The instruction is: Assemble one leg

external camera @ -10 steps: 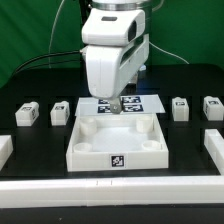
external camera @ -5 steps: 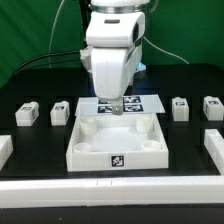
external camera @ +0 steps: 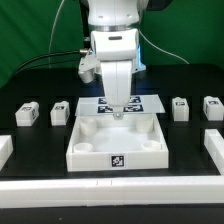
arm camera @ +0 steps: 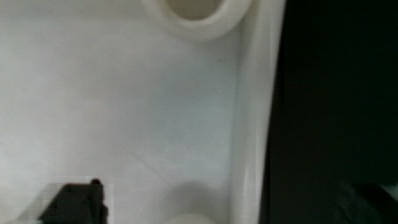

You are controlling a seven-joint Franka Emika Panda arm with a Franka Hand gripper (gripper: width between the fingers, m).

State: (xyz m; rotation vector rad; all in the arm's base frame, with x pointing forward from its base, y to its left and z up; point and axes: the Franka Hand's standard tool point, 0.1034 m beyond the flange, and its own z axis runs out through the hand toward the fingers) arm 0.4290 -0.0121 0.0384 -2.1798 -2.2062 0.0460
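Observation:
Four legs lie on the black table: two at the exterior view's left (external camera: 27,114) (external camera: 61,112) and two at its right (external camera: 180,107) (external camera: 212,106), each a small white block with a tag. My gripper (external camera: 118,110) hangs over the far wall of the large white square tray-like piece (external camera: 118,148), far from every leg. In the wrist view the gripper (arm camera: 222,206) is open and holds nothing. One dark finger (arm camera: 75,203) is over the white piece (arm camera: 125,110), and the other is over the black table. A round corner hole (arm camera: 196,14) shows.
The marker board (external camera: 145,101) lies just behind the tray-like piece, partly hidden by the arm. White bars lie at the table's left (external camera: 5,150), right (external camera: 215,148) and front (external camera: 110,186) edges. A green cloth hangs behind.
The wrist has turned about its vertical axis and now shows a narrower side. The gripper has moved down and across to over the far wall of the tray-like piece. The legs have not moved.

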